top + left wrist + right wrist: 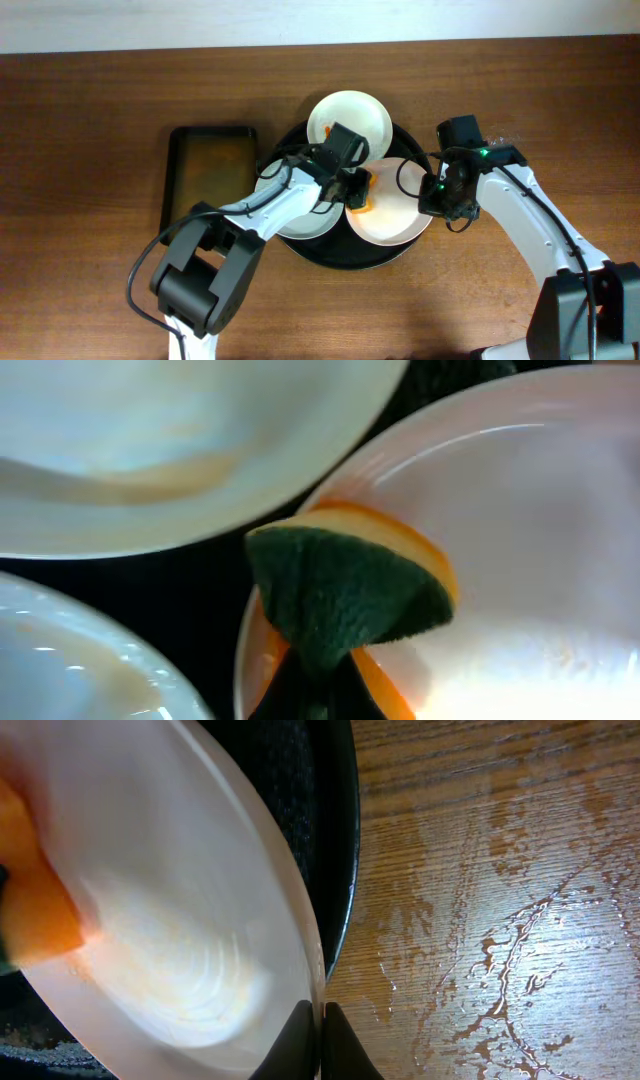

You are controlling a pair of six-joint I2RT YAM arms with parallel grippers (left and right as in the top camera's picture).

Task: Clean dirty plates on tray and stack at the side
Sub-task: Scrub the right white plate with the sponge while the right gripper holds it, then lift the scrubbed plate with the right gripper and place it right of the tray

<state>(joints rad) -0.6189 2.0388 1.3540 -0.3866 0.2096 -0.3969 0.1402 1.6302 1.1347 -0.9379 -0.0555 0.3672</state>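
On the table, the round black tray [340,260] carries all three plates. The left gripper [353,190] has its fingers clamped on an orange-and-green sponge [345,595] pressed onto the pink plate [530,510]. The right gripper [321,1038] pinches that plate's rim, steadying it. This looks like the scrubbing step. Next, the sponge should sweep the faint smears.

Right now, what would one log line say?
step: wipe | left gripper: sponge on pink plate | right gripper: pinching pink plate's rim | side stack: none yet
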